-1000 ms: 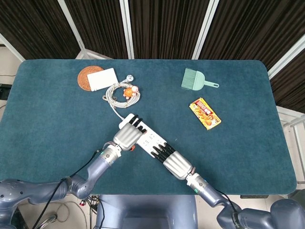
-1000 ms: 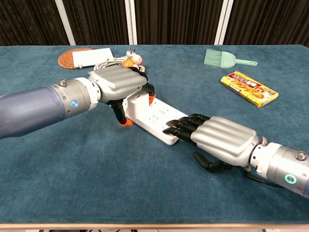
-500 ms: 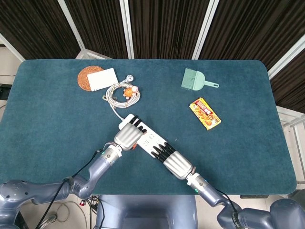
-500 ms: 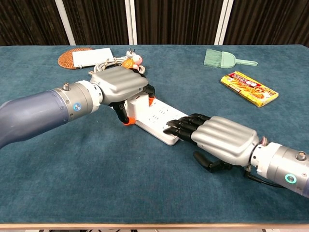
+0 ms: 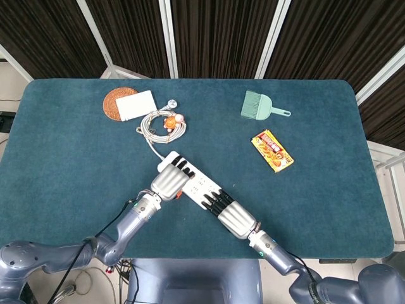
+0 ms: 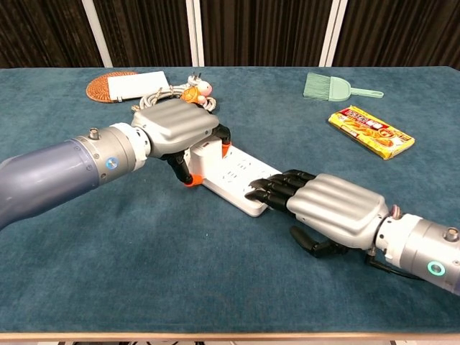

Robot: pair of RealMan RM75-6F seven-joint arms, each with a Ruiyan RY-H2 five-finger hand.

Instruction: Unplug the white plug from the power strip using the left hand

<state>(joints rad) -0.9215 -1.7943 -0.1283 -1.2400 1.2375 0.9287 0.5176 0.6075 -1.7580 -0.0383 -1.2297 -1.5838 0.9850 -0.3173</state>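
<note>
One surface (image 5: pixel 76 164), teal. Two hands: left hand (image 6: pixel 176 128) curled over the white plug (image 6: pixel 205 152) at the far end of the power strip (image 6: pixel 237 180); right hand (image 6: pixel 327 208) flat, fingers together, pressing the strip's near end. One brush (image 5: pixel 262 106). One snack packet (image 5: pixel 272 151). One coaster (image 5: pixel 114 104).

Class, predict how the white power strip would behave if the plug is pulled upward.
The white plastic power strip looks rigid, so it probably won't bend. It seems light and may lift with the plug; the right robot hand pressing its near end likely prevents this. The left robot hand covers the plug.
</note>
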